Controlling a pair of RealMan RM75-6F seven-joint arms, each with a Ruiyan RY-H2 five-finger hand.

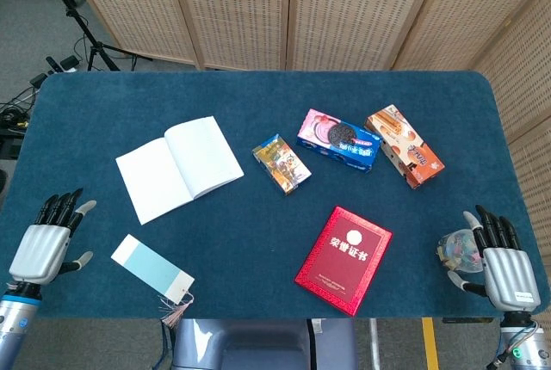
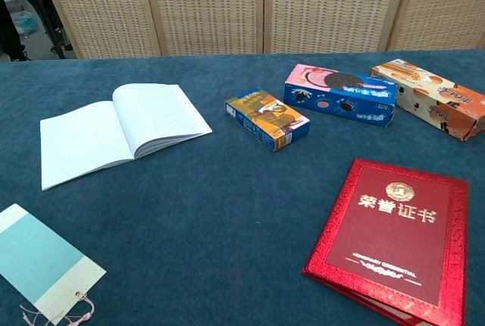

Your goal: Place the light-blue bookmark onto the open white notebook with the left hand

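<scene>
Bookmark, light-blue card with a white band and pink tassel [image 1: 151, 271], lies flat on the dark blue felt table [image 1: 258, 95], near the open white notebook [image 1: 179, 168] on its near-left side, not touching it. I see my left hand [image 1: 45, 244] left of the bookmark at the table edge, fingers apart, holding nothing. My right hand [image 1: 502, 264] sits far right of the notebook, fingers extended and empty, beside a small clear object [image 1: 456, 250] I cannot identify.
</scene>
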